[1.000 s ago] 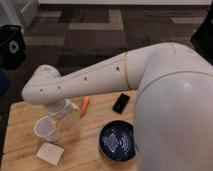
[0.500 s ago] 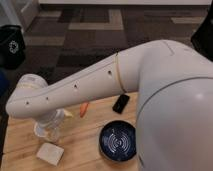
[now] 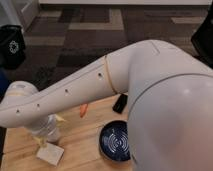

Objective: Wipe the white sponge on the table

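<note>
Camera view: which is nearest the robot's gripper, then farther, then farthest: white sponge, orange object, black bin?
The gripper hangs over the table at its left end.
1. white sponge, right beneath it.
2. orange object, mid-table.
3. black bin, on the floor beyond the table.

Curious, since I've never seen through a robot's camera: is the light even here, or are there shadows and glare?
Camera view: soft, even light, no hard glare; the white arm shows a mild sheen; the gripper, lower left by the white sponge, hangs in the arm's shade above the table.
</note>
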Tool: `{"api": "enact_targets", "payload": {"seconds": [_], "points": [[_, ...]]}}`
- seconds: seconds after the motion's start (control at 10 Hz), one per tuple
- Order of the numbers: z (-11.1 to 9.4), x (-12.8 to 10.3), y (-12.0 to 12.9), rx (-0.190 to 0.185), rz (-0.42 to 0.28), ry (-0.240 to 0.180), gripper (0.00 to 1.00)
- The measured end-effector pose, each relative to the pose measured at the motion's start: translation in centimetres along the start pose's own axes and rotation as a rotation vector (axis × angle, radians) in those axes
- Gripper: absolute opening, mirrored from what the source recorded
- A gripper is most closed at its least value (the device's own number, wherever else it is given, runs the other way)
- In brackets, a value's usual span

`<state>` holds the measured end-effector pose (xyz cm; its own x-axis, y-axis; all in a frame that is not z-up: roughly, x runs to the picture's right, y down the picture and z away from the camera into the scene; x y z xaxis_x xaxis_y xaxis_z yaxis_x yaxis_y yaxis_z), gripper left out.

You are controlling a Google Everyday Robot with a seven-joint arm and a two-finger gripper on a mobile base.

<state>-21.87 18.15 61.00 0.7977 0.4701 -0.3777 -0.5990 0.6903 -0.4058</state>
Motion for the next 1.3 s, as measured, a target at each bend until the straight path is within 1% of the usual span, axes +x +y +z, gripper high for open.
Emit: {"api": "enact_targets", "payload": {"seconds": [0.9,1.0,1.1,1.2,1.3], "points": [[0.1,0.2,0.0,0.005,0.003,0.004,0.65],[0.0,1.0,1.1,0.011,0.001,0.003,0.65],[-0.1,1.1,1.6,0.014,-0.005,-0.005,0.65],[-0.2,1.8,2.9,0.016,-0.012,-0.022,0.65],[-0.3,2.1,3.5,0.016,-0.014,-0.029,0.65]]}}
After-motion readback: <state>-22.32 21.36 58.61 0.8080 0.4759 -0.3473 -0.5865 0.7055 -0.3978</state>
